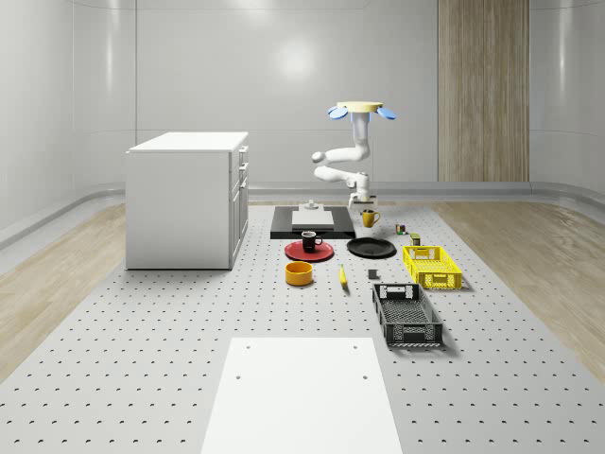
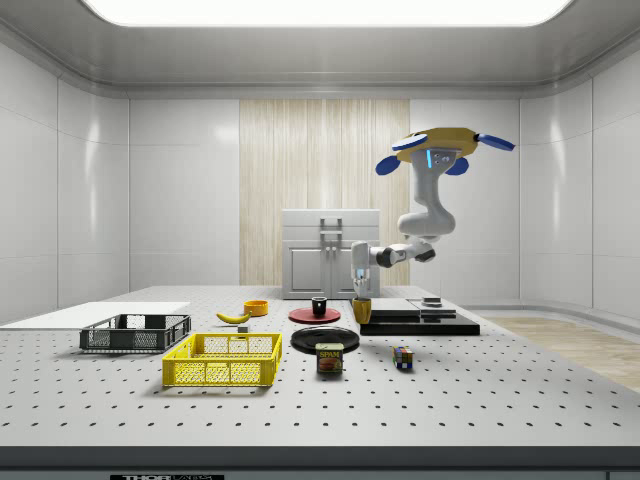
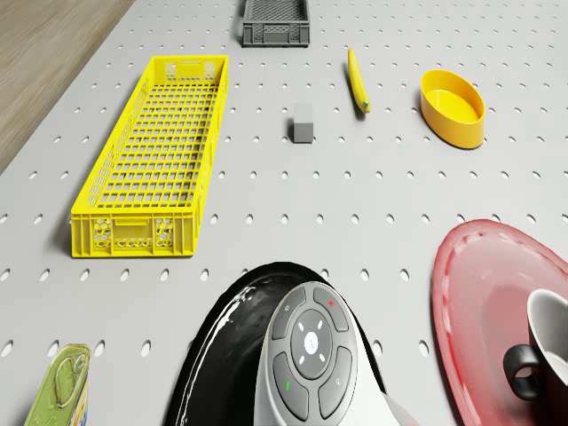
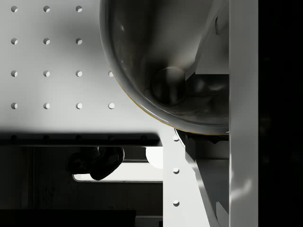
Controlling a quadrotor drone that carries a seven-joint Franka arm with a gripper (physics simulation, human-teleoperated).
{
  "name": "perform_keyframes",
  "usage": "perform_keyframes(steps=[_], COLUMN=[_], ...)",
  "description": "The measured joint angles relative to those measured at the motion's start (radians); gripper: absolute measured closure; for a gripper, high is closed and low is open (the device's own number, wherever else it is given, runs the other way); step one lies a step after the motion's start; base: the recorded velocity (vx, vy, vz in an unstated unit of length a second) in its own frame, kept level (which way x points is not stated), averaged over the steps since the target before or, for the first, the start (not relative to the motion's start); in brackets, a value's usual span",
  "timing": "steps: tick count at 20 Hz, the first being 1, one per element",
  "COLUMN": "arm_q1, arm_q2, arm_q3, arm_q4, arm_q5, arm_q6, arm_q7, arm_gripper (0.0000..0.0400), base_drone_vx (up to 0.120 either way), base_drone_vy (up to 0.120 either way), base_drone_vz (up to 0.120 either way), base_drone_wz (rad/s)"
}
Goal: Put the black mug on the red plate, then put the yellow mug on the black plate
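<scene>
Hanging in the jaws, the yellow mug (image 1: 370, 218) clears the table (image 1: 142, 359).

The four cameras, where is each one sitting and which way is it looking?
Whole-scene view: high off the robot, looking down the table at the hovering drone and arm.
Side view: at table height, looking across; drone, arm and gripper at the yellow mug.
Drone view: on the drone, looking forward and down; the arm covers part of the black plate.
Wrist view: on the wrist, looking into the yellow mug.
Shared: whole-scene and drone views both show the black mug on the red plate.
</scene>
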Motion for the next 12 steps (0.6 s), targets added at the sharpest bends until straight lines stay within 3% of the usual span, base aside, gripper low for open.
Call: perform_keyframes(steps=[7, 12], arm_q1=[0.000, -0.001], arm_q2=[-0.001, -0.001], arm_q3=[0.000, 0.000], arm_q4=[0.000, 0.000], arm_q5=[0.000, 0.001], arm_q6=[0.001, 0.001], arm_q7=[0.000, 0.001], arm_gripper=[0.0290, 0.0290], base_drone_vx=[0.120, 0.120], base_drone_vy=[0.000, 0.000], base_drone_vz=[0.000, -0.112], base_drone_wz=[0.000, 0.000])
